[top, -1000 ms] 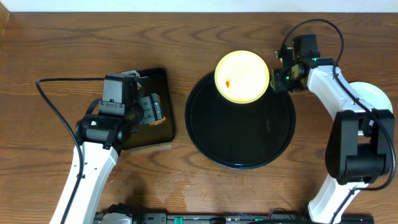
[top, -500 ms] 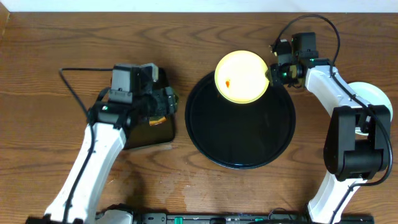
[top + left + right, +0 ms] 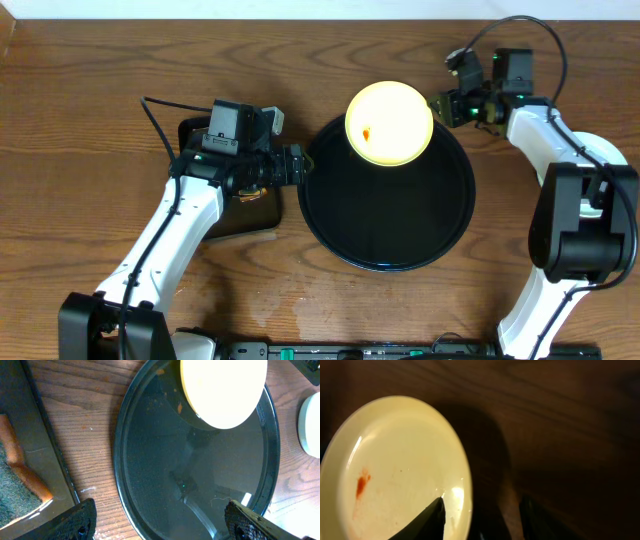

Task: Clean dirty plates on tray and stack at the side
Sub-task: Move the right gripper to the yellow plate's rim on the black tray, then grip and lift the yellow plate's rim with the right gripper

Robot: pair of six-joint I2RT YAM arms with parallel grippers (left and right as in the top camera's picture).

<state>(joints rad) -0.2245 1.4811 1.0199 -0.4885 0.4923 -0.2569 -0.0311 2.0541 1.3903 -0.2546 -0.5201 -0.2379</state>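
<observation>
The pale yellow plate (image 3: pixel 389 123) with an orange smear (image 3: pixel 361 485) rests on the back rim of the round black tray (image 3: pixel 388 240). My right gripper (image 3: pixel 441 107) is open at the plate's right edge. In the right wrist view the plate's rim (image 3: pixel 465 485) lies between its fingers (image 3: pixel 480 519). My left gripper (image 3: pixel 300 165) is open and empty at the tray's left edge. Its wrist view shows its fingers (image 3: pixel 160 525) spread over the tray (image 3: pixel 200 475), with the yellow plate (image 3: pixel 222 390) beyond. A pale white plate (image 3: pixel 606 150) lies right of the tray, partly hidden by the right arm.
A rectangular black tray (image 3: pixel 235 215) holding a sponge with an orange edge (image 3: pixel 15 480) lies left of the round tray, under my left arm. The white plate also shows at the right edge of the left wrist view (image 3: pixel 311 425). The table is brown wood.
My left arm has swung right, from over the rectangular tray to the round tray's left edge. My right wrist has shifted slightly right. The yellow plate has not moved.
</observation>
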